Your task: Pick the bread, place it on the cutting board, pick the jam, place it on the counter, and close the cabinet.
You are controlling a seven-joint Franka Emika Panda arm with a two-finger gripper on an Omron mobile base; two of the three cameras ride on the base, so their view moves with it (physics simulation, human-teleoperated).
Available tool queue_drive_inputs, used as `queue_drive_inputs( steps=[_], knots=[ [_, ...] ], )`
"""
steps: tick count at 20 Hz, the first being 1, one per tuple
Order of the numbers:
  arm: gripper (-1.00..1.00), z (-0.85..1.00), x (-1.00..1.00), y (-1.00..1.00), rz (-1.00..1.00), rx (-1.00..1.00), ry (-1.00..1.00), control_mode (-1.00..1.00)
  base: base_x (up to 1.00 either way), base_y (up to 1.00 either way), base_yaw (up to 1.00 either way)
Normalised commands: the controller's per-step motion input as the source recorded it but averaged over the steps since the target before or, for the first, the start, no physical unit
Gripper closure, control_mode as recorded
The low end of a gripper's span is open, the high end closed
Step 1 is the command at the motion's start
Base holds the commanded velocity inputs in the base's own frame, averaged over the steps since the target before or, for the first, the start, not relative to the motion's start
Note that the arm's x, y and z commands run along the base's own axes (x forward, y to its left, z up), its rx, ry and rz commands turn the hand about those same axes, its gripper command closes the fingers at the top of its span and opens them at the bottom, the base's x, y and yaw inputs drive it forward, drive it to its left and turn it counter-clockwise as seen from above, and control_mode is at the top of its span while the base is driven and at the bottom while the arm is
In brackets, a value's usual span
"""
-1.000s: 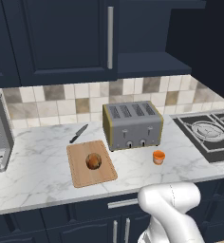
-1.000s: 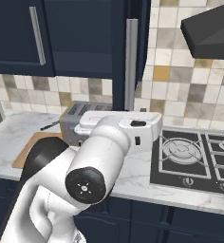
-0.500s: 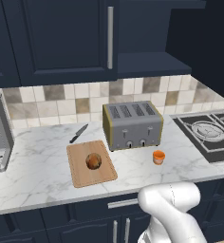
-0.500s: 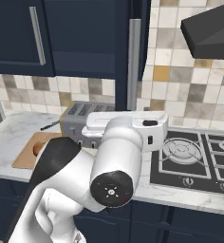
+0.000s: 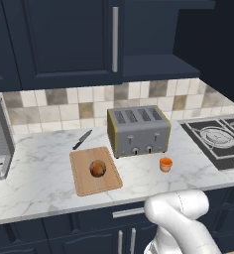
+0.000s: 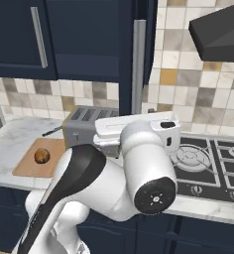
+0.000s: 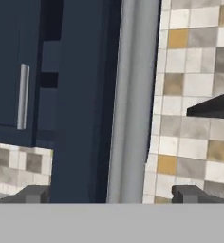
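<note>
One bread (image 5: 98, 168) rests on one cutting board (image 5: 84, 183), and one jam (image 5: 165, 164) stands on the counter (image 5: 34, 183), just in front of the right end of one toaster (image 5: 139, 130). One knife (image 5: 82, 139) lies on the counter behind the board.

In the hand view, the end effector (image 7: 111, 194) faces the edge of an open door of the cabinet (image 7: 80, 95). Its two fingertips (image 7: 32, 194) stand wide apart, released and holding nothing. A long silver bar handle (image 7: 133, 99) runs straight up between them, touching neither that can be seen. Tiled wall lies to the end effector's right, a second shorter handle (image 7: 22, 96) to its left.

The left base view alone shows the jam and the whole board; the bread, board and jam all lie well below and to the left of the end effector. The right base view shows the bread (image 6: 41, 156) on the cutting board (image 6: 27, 166), one stove (image 6: 208, 158), and the open door edge-on with its handle (image 6: 138, 67) above the arm, which covers the jam's place.
</note>
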Motion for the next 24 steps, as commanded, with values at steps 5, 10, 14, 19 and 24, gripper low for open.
queue_drive_inputs(
  steps=[5,10,14,19,24],
  knots=[
    [-1.0,0.0,0.24,0.0,0.17,0.01,0.0,-1.0,0.0,0.0,0.0],
    [-1.0,-0.02,0.29,0.0,0.17,0.01,0.0,-1.0,0.0,0.0,0.0],
    [-1.0,-0.05,0.27,0.0,0.17,0.0,0.0,-1.0,0.0,0.0,0.0],
    [-1.0,-0.07,0.24,0.0,0.16,0.0,0.0,-1.0,0.0,0.0,0.0],
    [-1.0,-0.14,0.2,0.17,0.12,0.0,0.0,-1.0,0.0,0.0,0.0]
  ],
)
